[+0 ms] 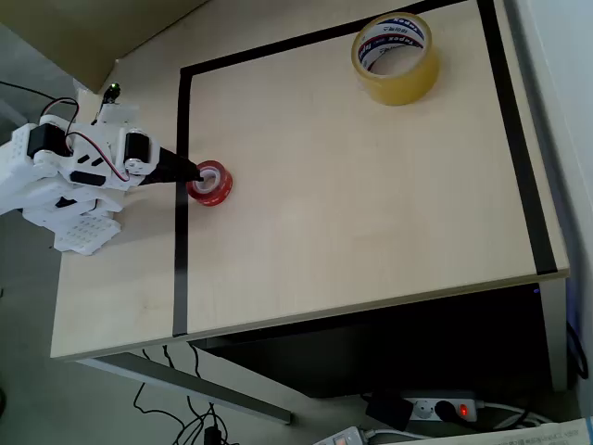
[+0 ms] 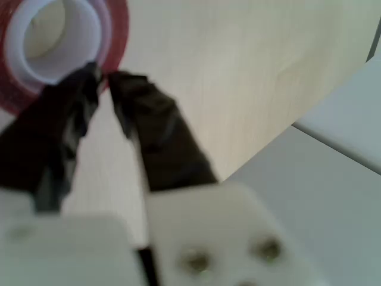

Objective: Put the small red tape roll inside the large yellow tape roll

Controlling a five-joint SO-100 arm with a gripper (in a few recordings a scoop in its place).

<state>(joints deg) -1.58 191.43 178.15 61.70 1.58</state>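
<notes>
The small red tape roll (image 1: pixel 216 186) lies flat on the light wooden table, just inside the left black line in the overhead view. My gripper (image 1: pixel 201 172) reaches it from the left, and its black fingers are shut with nothing between them, over the roll's near wall. In the wrist view the small red tape roll (image 2: pixel 118 24) fills the top left. The gripper (image 2: pixel 102 76) is shut, both fingertips together at the edge of the whitish core. The large yellow tape roll (image 1: pixel 396 57) stands flat at the far back right, well away from the arm.
A black tape line (image 1: pixel 181 204) frames a rectangle on the table (image 1: pixel 352 232). The table's front edge runs along the bottom, with a power strip (image 1: pixel 435 408) and cables on the floor below. The arm's white body (image 1: pixel 69 181) overhangs the table's left edge.
</notes>
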